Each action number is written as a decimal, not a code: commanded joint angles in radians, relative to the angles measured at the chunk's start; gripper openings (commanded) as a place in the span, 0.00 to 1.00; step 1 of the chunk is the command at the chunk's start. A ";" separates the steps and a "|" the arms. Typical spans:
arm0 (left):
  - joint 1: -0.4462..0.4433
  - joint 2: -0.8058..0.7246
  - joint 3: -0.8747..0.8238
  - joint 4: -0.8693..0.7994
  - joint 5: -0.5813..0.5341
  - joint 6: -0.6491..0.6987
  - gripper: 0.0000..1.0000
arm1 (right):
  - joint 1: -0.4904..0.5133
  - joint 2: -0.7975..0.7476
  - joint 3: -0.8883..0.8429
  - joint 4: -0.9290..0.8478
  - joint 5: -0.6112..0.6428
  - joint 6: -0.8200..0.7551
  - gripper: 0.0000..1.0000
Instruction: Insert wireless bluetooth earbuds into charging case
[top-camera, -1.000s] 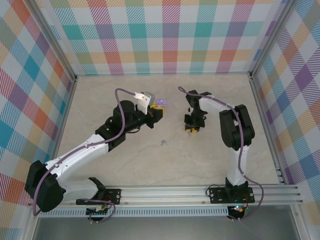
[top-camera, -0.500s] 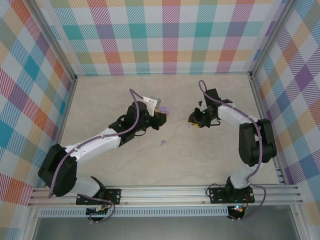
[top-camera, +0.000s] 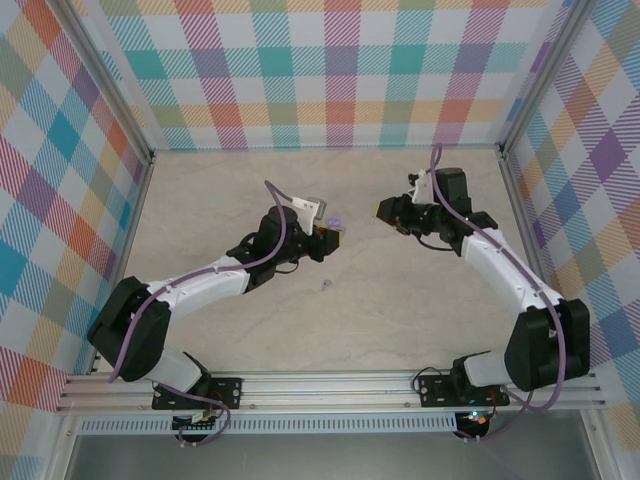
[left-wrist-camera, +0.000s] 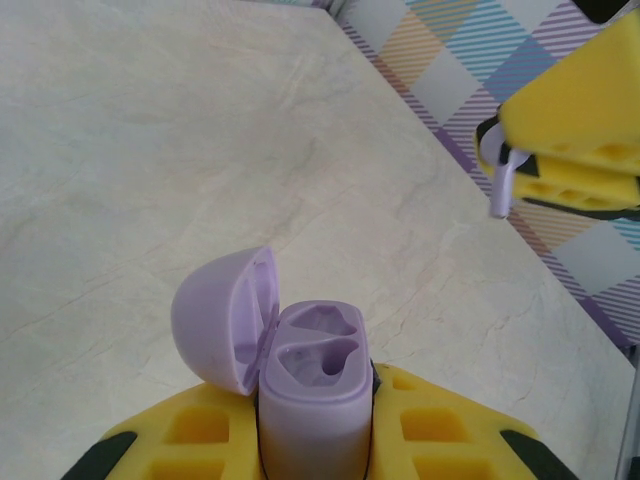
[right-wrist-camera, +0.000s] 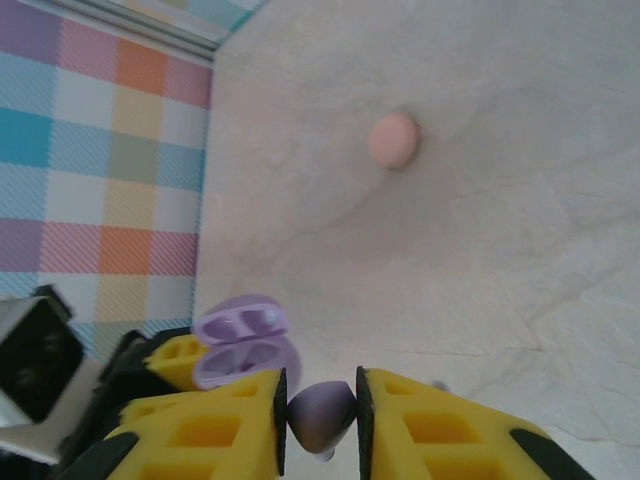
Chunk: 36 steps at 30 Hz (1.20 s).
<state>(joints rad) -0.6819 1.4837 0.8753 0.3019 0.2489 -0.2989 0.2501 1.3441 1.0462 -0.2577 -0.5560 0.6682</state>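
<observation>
Bright, even light; near foreground seems slightly blurred.

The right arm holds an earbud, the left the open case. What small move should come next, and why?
Probably move the right gripper, shut on the small lilac plastic earbud, toward the lilac oval charging case in the left gripper, until the earbud hangs over it. The lid stands open, both sockets look empty, and a gap separates the grippers.

Lilac case (left-wrist-camera: 310, 370) and lilac earbud (right-wrist-camera: 322, 415), yellow pads (right-wrist-camera: 210, 435), pink disc (right-wrist-camera: 393, 140) upper middle, beige marbled desk (top-camera: 400, 300), multicolour plaid walls (top-camera: 340, 70), white-and-black arms (top-camera: 200, 290).
</observation>
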 joint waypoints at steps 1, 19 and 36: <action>0.004 -0.023 -0.032 0.136 0.050 0.021 0.11 | 0.003 -0.070 -0.007 0.107 -0.069 0.027 0.26; -0.042 -0.142 -0.039 0.281 0.147 0.140 0.11 | 0.161 -0.232 0.091 0.071 0.067 -0.098 0.29; -0.029 -0.221 -0.077 0.025 -0.151 0.132 0.11 | 0.078 -0.006 0.051 -0.486 0.602 -0.049 0.40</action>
<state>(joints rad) -0.7120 1.3136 0.8108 0.3397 0.1379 -0.1612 0.3607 1.3056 1.1236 -0.6079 -0.0513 0.5724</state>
